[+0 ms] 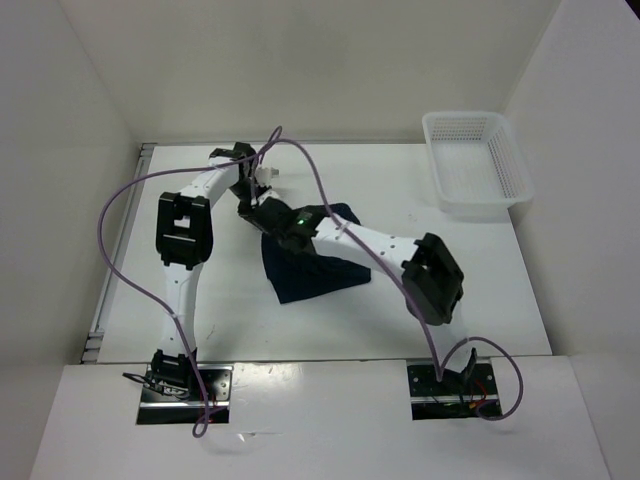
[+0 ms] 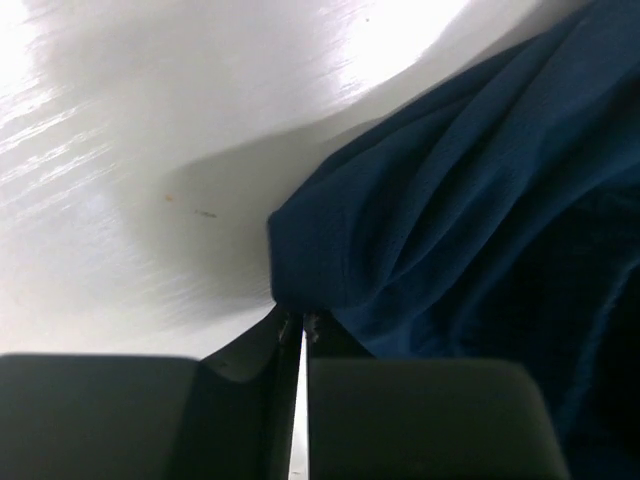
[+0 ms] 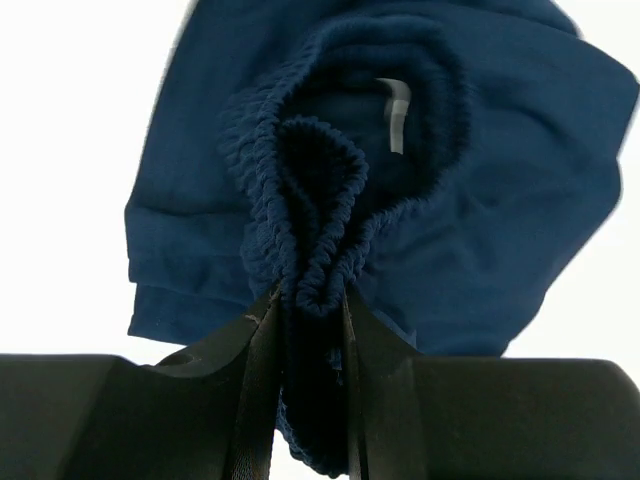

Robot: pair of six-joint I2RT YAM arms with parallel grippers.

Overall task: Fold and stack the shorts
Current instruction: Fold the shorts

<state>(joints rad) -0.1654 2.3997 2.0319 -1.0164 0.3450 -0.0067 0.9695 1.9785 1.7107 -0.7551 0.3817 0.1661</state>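
Note:
The dark navy shorts [image 1: 312, 268] hang in a bunched drape at the table's middle, their lower part resting on the table. My right gripper [image 1: 264, 217] is shut on the gathered elastic waistband [image 3: 315, 250], which is folded between its fingers [image 3: 312, 300]. The white inner tag [image 3: 397, 112] shows inside the waist opening. My left gripper [image 1: 244, 205] is close beside the right one, at the upper left of the cloth. In the left wrist view its jaws [image 2: 297, 322] are fully closed, with an edge of the shorts [image 2: 450, 220] at the tips. The drawstring is not in view.
A white plastic mesh basket [image 1: 476, 165] stands at the table's back right corner. White walls enclose the table on the left, back and right. Purple cables loop over the left arm and across the right arm.

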